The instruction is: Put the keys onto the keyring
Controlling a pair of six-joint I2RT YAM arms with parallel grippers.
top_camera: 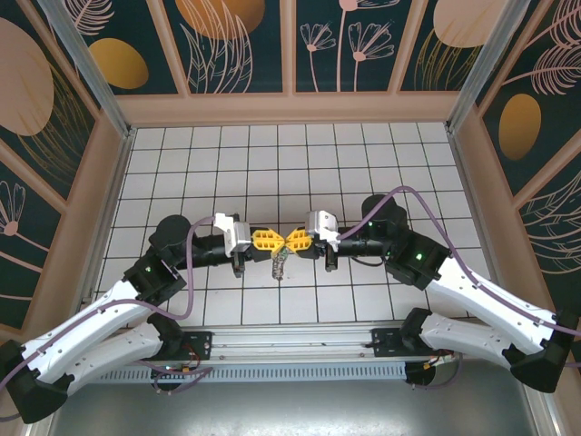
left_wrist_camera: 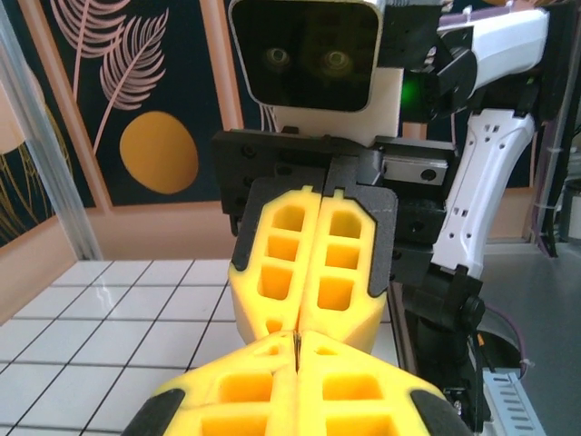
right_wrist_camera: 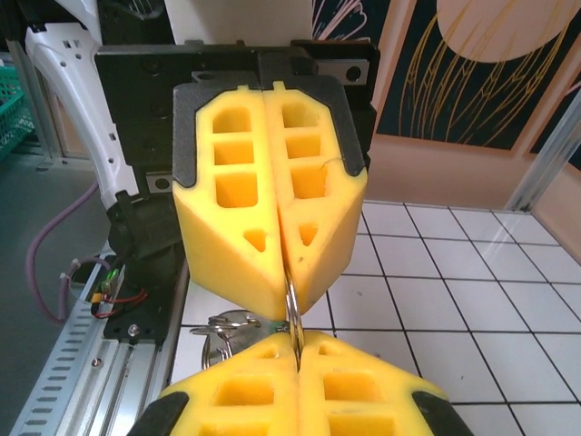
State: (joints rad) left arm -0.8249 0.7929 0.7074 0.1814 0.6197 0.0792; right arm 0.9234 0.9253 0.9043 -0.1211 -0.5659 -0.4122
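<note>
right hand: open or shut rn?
Shut. In the right wrist view the right hand has its yellow fingers pressed together, no gap, with the keyring wire caught in the seam.

A white tiled worktop (top_camera: 272,154) with thin dark grid lines lies inside a pale beige wooden frame (top_camera: 290,109). Dark teal wall panels (top_camera: 241,41) printed with peach leaves and orange discs rise around it, with a slanted aluminium post (top_camera: 82,59) at the left corner. A slotted grey metal rail (top_camera: 300,371) runs along the near edge. A green mesh crate (right_wrist_camera: 11,104) sits off to the side.
</note>
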